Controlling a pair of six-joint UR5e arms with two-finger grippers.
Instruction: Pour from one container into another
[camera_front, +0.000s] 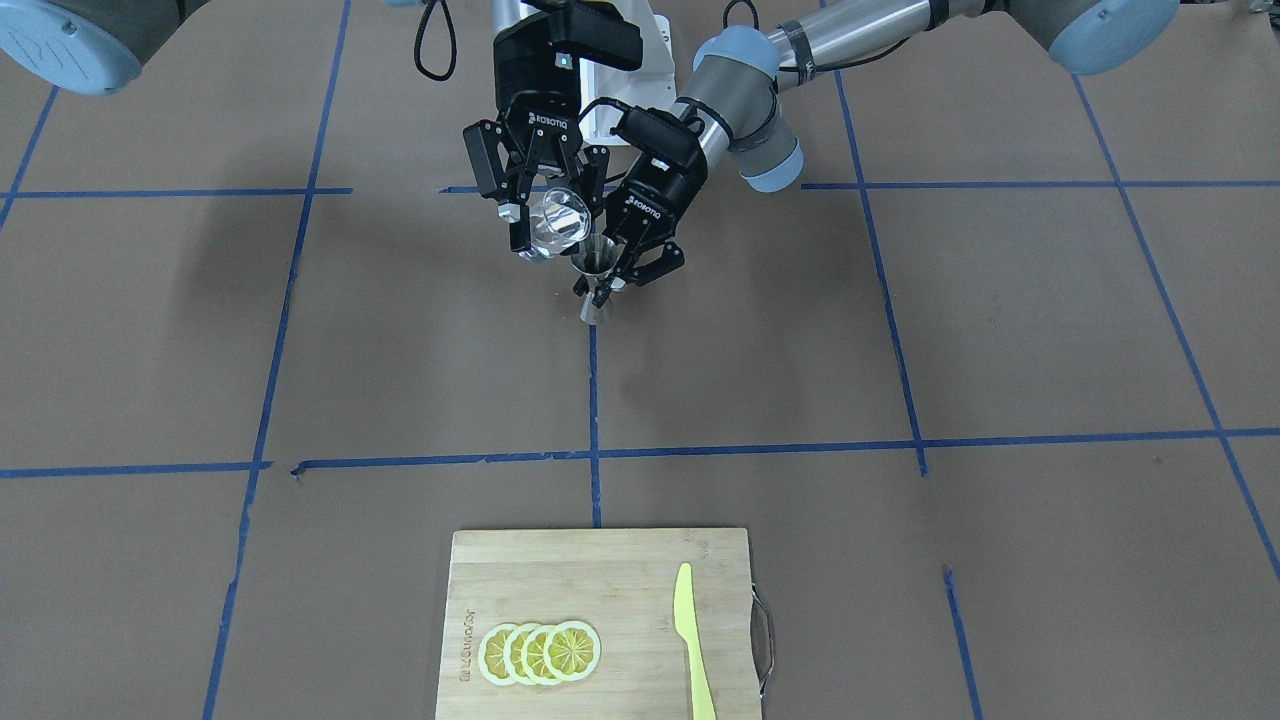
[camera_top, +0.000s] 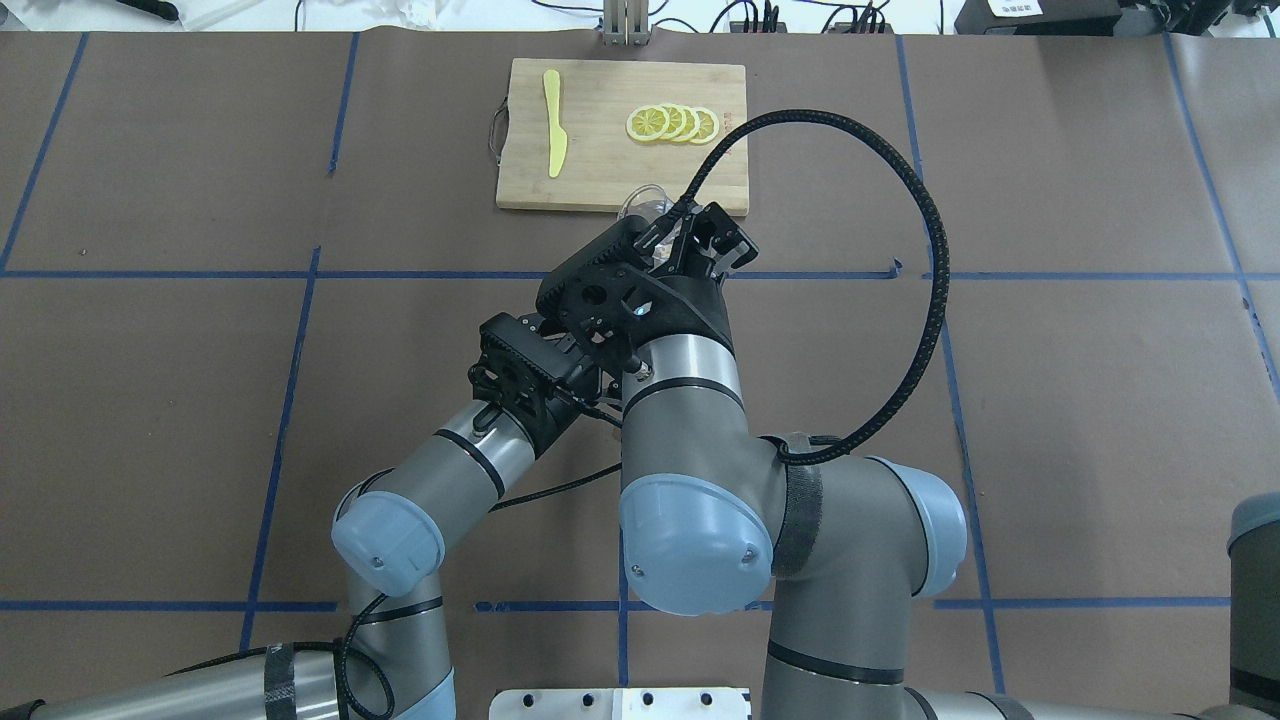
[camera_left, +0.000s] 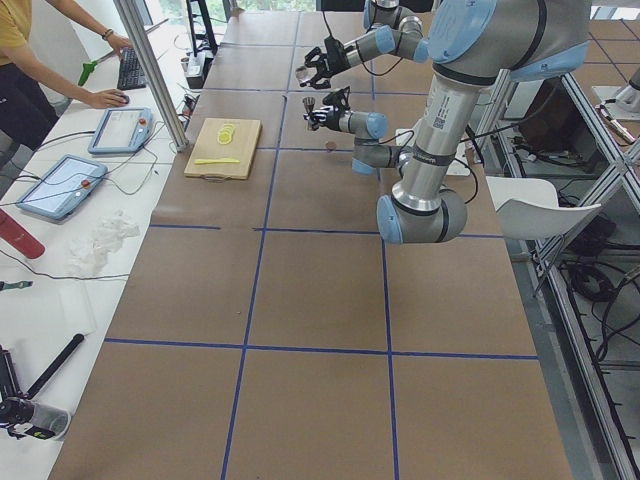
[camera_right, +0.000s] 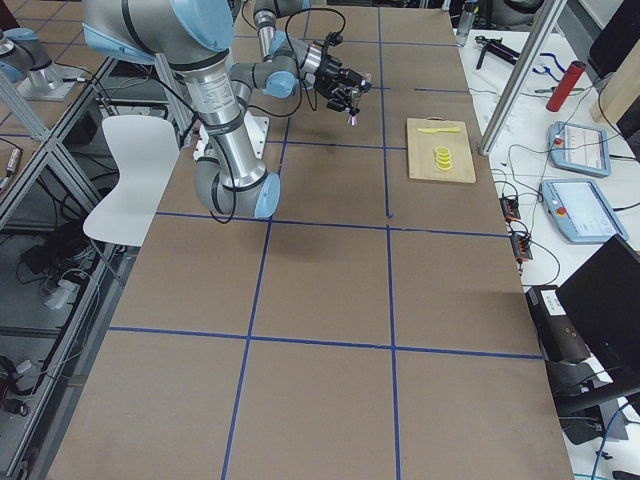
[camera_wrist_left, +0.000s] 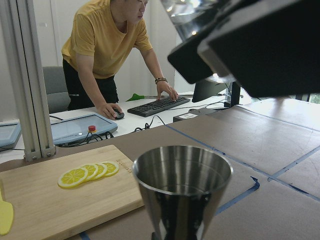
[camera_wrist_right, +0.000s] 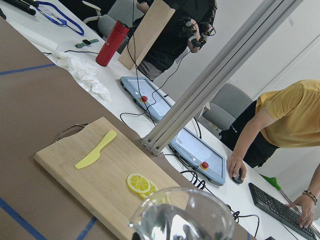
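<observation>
Tumbler (camera_front: 560, 222) first: it hangs tilted over the middle of the table, its mouth tipped toward the jigger (camera_front: 597, 256) and its rim just above and beside the jigger's upper cup. We see the right gripper (camera_front: 556, 220) pinching it from both sides. The left gripper (camera_front: 599, 288) is clamped on the jigger's narrow waist and holds it upright.

From overhead, the right arm's wrist (camera_top: 640, 300) hides the jigger and all but a sliver of the glass. Far from the robot, well apart from both grippers, lies a wooden cutting board (camera_front: 600, 590) with a row of overlapping lemon slices (camera_front: 540, 652) and a yellow knife (camera_front: 690, 640).

The tumbler is clear and glinting, and we cannot tell whether anything is in it. The jigger is shiny steel, its upper cone open at the top.

The table (camera_front: 1000, 330) is covered in brown paper gridded with blue tape. Beyond its far edge a person in a yellow shirt (camera_wrist_left: 110, 45) leans over a keyboard (camera_wrist_left: 157, 105), beside an aluminium post (camera_wrist_right: 215, 75).
</observation>
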